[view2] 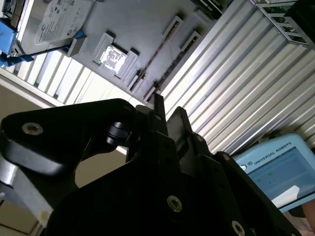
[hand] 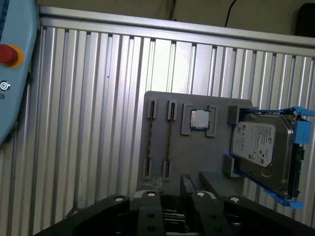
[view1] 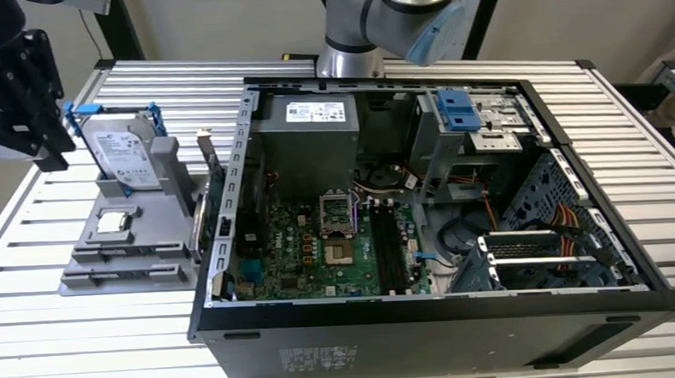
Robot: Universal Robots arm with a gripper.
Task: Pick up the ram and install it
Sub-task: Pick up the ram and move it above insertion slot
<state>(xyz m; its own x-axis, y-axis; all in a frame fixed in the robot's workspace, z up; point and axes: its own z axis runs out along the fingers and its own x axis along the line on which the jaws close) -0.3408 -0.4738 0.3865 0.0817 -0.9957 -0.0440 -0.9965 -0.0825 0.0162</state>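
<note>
free: bare slatted table point(view1: 94, 336) around grey fixture point(view1: 91, 268) | obstacles: upright hard drive point(view1: 120, 151), case wall point(view1: 229, 194)

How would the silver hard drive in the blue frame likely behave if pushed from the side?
The hard drive stands on edge in the grey holder, so a side push would probably tip it rather than slide it. Its metal casing looks rigid and likely heavy for its size. The thin blue frame may flex.

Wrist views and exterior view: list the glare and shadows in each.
First wrist view: glare whitens the table slats next to the grey holder. Second wrist view: the processor chip is washed white, the gripper dark. Exterior view: even light, the case shaded inside.
</note>
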